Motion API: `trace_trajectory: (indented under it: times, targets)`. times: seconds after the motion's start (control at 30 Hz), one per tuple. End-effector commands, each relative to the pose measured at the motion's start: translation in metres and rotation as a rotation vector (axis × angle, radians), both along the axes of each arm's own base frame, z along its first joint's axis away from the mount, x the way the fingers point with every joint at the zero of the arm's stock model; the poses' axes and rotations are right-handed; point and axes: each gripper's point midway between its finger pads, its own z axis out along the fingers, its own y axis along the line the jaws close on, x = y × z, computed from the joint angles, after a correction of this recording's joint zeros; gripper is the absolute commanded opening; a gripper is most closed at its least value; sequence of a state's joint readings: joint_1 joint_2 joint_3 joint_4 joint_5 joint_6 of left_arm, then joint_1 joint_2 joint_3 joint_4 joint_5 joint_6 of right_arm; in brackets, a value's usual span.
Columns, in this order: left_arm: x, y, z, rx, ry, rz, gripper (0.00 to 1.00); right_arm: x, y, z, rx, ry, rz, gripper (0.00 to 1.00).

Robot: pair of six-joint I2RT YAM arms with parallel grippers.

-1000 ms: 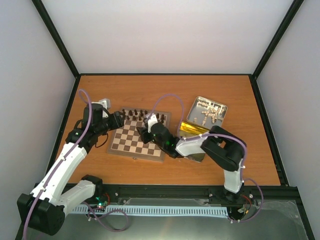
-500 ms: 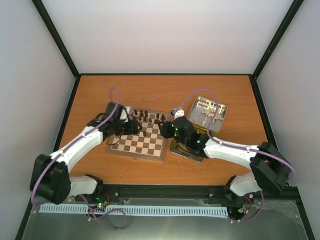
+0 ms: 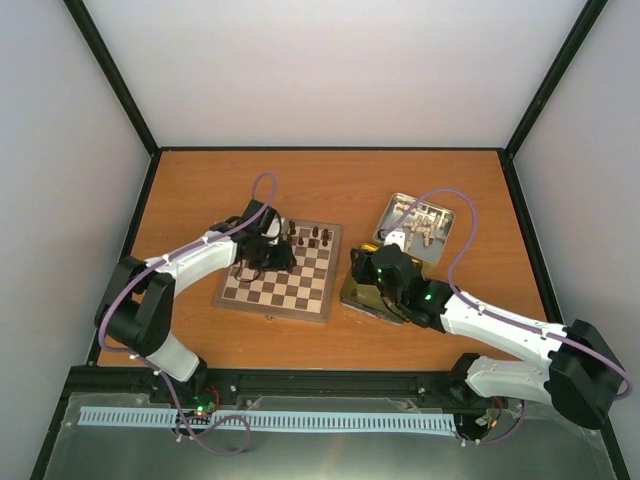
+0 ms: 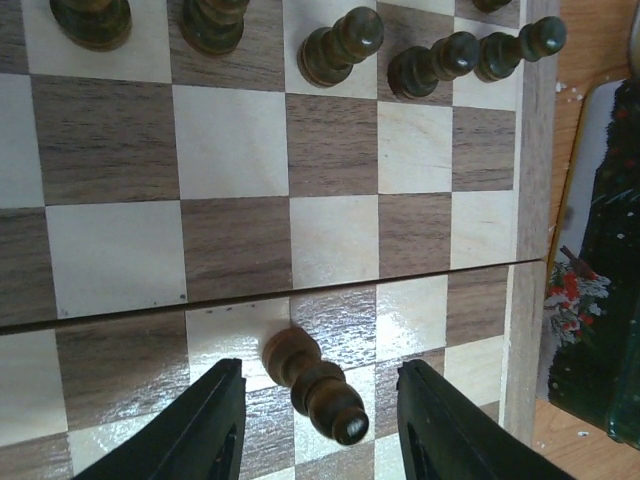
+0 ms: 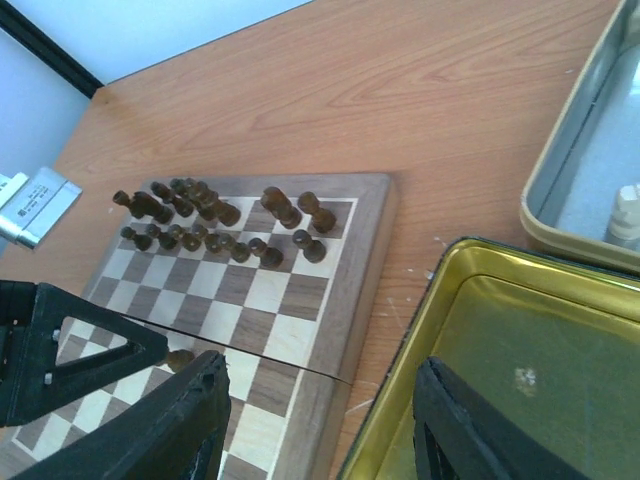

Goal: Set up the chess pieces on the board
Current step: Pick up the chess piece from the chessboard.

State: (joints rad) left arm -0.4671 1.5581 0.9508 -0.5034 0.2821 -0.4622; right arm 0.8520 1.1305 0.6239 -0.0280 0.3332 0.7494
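The board (image 3: 290, 292) lies left of centre, with several dark chess pieces (image 3: 306, 237) crowded on its far rows. My left gripper (image 3: 268, 257) hovers over the board's middle, open. In the left wrist view one dark pawn (image 4: 312, 384) stands on the board (image 4: 230, 150) between the spread fingers (image 4: 215, 432) and touches neither; my left gripper (image 4: 320, 435) is empty. My right gripper (image 3: 360, 272) is open and empty above the gold-lined tin lid (image 3: 378, 298), right of the board. In the right wrist view my right gripper (image 5: 320, 430) spans the board's edge (image 5: 355, 330) and the lid (image 5: 540, 370).
A silver tin (image 3: 446, 216) with several cream-white pieces (image 3: 415, 228) stands at the right behind the lid; its rim (image 5: 560, 170) and one white piece (image 5: 627, 210) show in the right wrist view. The black cage frame borders the table on all sides.
My left gripper has moved right from the board's far left corner to its middle. My right gripper has drawn back off the board to above the gold lid.
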Motion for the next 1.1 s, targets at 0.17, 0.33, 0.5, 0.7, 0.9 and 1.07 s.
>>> trace_trajectory:
  times: [0.17, 0.33, 0.5, 0.7, 0.9, 1.07]
  targets:
    - [0.013, 0.000, -0.005, 0.061, 0.030, 0.005, 0.35, 0.001, -0.019, -0.007, -0.025, 0.003, -0.060, 0.50]
    - [0.015, -0.003, -0.001, 0.056, 0.031, -0.008, 0.16, 0.002, -0.025, -0.002, -0.028, -0.008, -0.075, 0.50]
    - [0.024, -0.002, 0.025, 0.065, -0.025, -0.010, 0.10, 0.002, -0.032, 0.003, -0.027, -0.021, -0.089, 0.50]
    - [0.054, -0.008, 0.073, 0.079, -0.141, -0.014, 0.11, 0.001, -0.039, 0.007, -0.033, -0.031, -0.104, 0.50]
    - [0.087, -0.013, 0.089, 0.144, -0.180, -0.015, 0.11, -0.001, -0.046, 0.005, -0.035, -0.026, -0.117, 0.50]
    - [0.103, -0.023, 0.080, 0.202, -0.165, -0.025, 0.12, -0.005, -0.051, 0.002, -0.031, -0.020, -0.126, 0.50]
